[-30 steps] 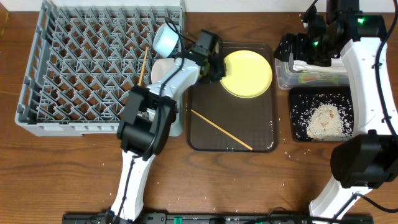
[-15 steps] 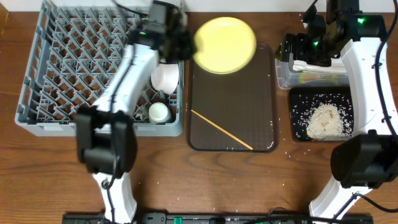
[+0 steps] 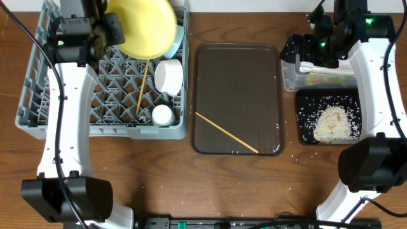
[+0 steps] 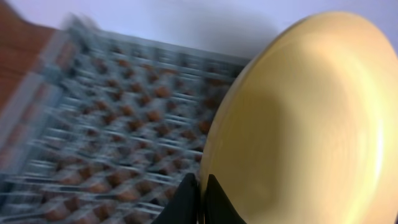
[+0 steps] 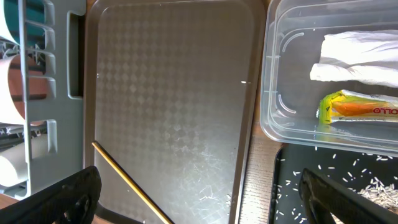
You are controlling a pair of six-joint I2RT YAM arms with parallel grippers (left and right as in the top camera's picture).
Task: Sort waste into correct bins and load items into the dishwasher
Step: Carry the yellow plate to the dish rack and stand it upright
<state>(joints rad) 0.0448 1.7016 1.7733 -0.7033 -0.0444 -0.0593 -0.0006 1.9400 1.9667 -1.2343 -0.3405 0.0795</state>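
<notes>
My left gripper (image 3: pixel 107 28) is shut on the rim of the round yellow plate (image 3: pixel 144 25) and holds it tilted above the back of the grey dish rack (image 3: pixel 38 95). In the left wrist view the fingers (image 4: pixel 200 199) pinch the plate (image 4: pixel 311 124) over the blurred rack (image 4: pixel 112 124). The rack holds a white bowl (image 3: pixel 169 75), a small white cup (image 3: pixel 162 114) and one chopstick (image 3: pixel 143 83). The plate mostly hides the light blue bowl (image 3: pixel 180 35). A second chopstick (image 3: pixel 226 132) lies on the brown tray (image 3: pixel 267 83). My right gripper (image 3: pixel 297 52) is open and empty (image 5: pixel 205 199).
The clear tub (image 3: pixel 289 81) holds the white napkin (image 5: pixel 360 56) and the yellow-green wrapper (image 5: pixel 360 109). The black tray (image 3: pixel 305 102) in front of it holds a heap of rice (image 3: pixel 332 124). Loose grains lie on the table near the brown tray's front right corner.
My left arm lifted the yellow plate off the brown tray and carried it left, over the back of the dish rack. The right arm has not moved.
</notes>
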